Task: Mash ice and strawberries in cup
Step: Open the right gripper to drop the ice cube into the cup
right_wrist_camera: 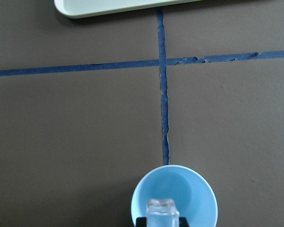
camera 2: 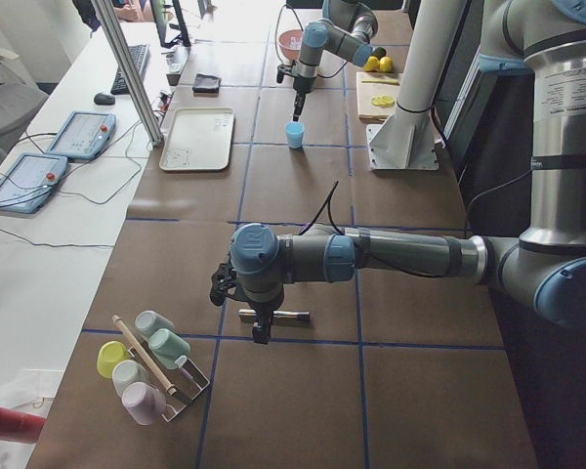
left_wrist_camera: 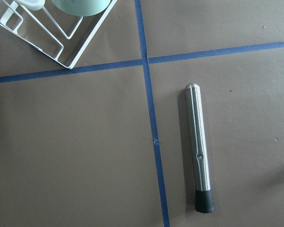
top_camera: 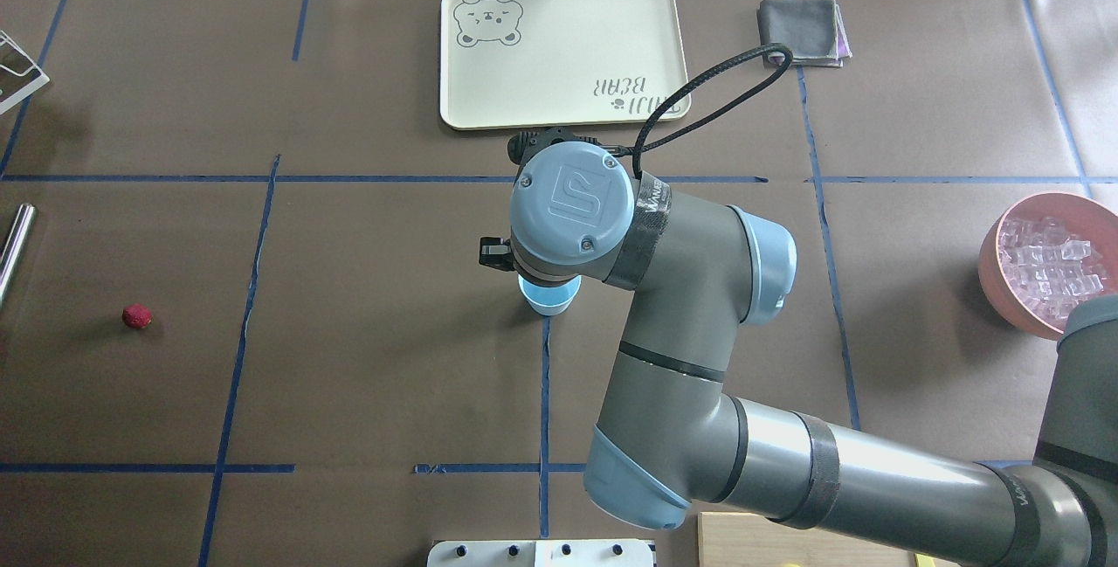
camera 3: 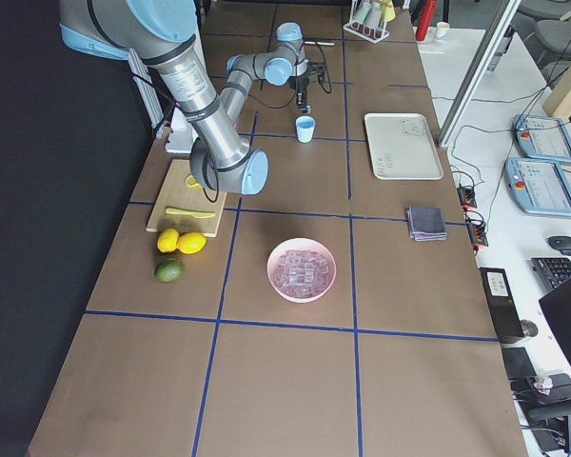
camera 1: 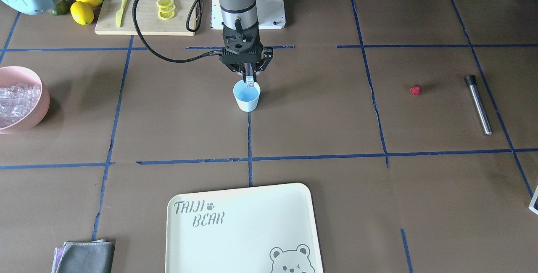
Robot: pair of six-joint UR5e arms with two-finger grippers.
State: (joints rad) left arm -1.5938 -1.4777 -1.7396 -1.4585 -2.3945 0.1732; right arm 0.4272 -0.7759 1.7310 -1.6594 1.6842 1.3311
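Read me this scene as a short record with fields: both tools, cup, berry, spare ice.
Right tool: shut on one ice cube, held over the cup
Cup: upright, nothing visible inside
Strawberry: lying apart, far from the cup
Left tool: above the metal stick; open or shut unclear
Spare ice: in the pink bowl

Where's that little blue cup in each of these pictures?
Front-facing: cup centre.
Overhead: cup centre, partly hidden.
Left side: cup top middle.
Right side: cup top middle.
Left wrist: not visible.
Right wrist: cup bottom edge, ice cube over it.
Shared landmark: the cream tray nearby.
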